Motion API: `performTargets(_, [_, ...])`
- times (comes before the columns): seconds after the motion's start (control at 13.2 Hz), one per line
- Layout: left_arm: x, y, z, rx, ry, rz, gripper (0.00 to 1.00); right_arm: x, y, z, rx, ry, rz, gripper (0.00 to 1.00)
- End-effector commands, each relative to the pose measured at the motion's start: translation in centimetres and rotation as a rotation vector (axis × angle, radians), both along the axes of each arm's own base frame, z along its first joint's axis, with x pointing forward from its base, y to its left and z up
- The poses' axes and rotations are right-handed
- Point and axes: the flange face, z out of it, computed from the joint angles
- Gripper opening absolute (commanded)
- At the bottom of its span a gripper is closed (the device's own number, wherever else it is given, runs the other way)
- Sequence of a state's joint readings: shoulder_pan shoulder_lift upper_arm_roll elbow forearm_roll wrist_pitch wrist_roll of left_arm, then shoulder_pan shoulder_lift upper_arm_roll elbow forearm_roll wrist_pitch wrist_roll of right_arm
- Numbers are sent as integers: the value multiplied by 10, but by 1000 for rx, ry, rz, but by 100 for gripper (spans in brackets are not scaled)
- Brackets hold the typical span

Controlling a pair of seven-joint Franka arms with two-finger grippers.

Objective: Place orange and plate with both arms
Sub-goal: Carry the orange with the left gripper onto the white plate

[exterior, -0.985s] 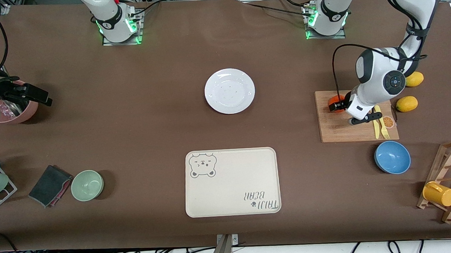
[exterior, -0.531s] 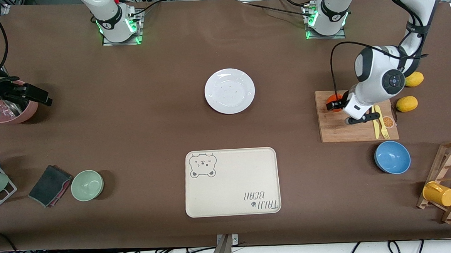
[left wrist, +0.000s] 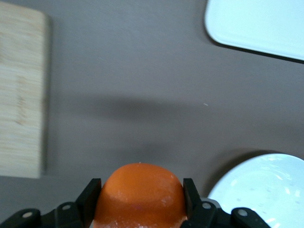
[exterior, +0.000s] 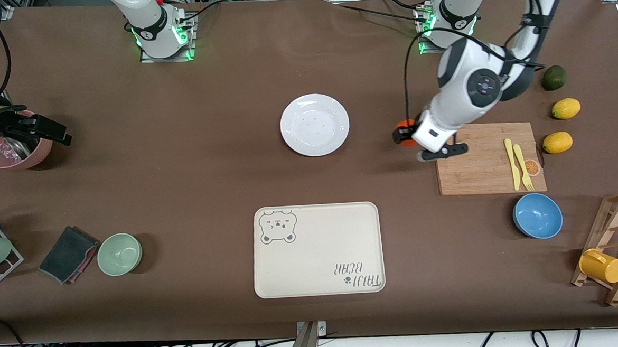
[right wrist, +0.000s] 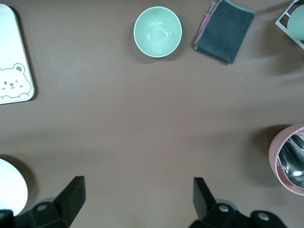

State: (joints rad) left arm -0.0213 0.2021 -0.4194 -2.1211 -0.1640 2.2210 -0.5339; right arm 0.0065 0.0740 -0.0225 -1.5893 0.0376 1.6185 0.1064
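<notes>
The orange (exterior: 405,124) is clamped in my left gripper (exterior: 408,135) and hangs over bare table between the wooden cutting board (exterior: 485,164) and the plate (exterior: 314,124). In the left wrist view the orange (left wrist: 140,190) fills the space between both fingers, with the plate's rim (left wrist: 266,190) close beside it. The plate is white, round and empty at the table's middle. My right gripper (exterior: 55,134) is open and empty, and waits over the table beside a pink bowl (exterior: 33,156) at the right arm's end. Its fingers (right wrist: 71,194) stand wide apart over bare cloth.
A cream bear tray (exterior: 318,249) lies nearer the camera than the plate. Yellow cutlery (exterior: 518,170) lies on the cutting board. Two lemons (exterior: 557,142), a lime (exterior: 553,77), a blue bowl (exterior: 537,215) and a mug rack (exterior: 615,255) are at the left arm's end. A green bowl (exterior: 119,254) and dark cloth (exterior: 69,254) are at the right arm's end.
My left gripper has lifted the orange off the cutting board and carried it toward the plate. The lime has come into view. The right arm has not moved.
</notes>
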Motion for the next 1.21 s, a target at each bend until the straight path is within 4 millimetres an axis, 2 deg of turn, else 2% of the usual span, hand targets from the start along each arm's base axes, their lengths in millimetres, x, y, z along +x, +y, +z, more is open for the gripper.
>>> performTargets(0.0, [-2,-72,1,-48,59,79,0,-2,0,2,14,4,-6,100])
performTargets(0.15, [-18,-133,-8,-59,85,99,1,-1,0,0,14,7,-6,100])
performTargets(0.38, [-47,-194,-48,-107,68,137,2,-2,0,1,16,7,-6,100])
performTargets(0.45, [-50,-201,-56,-112,70,139,2,-2,0,0,16,10,-6,100])
performTargets(0.53, [-41,-201,-60,-115,61,139,2,-2,0,0,16,9,-6,100])
performTargets(0.68, [-40,-204,-76,-84,41,96,3,-2,0,0,16,10,-7,100])
performTargets(0.83, [-39,-203,-80,-80,29,108,13,-3,0,-3,16,24,-12,100])
performTargets(0.91, [-40,-202,-87,-75,41,111,20,-1,0,-10,16,35,-7,100])
performTargets(1.06, [-50,-209,-95,-62,60,125,21,2,4,-17,14,48,8,100])
performTargets(1.14, [-59,-216,-100,-54,73,129,21,4,14,-22,13,59,37,100])
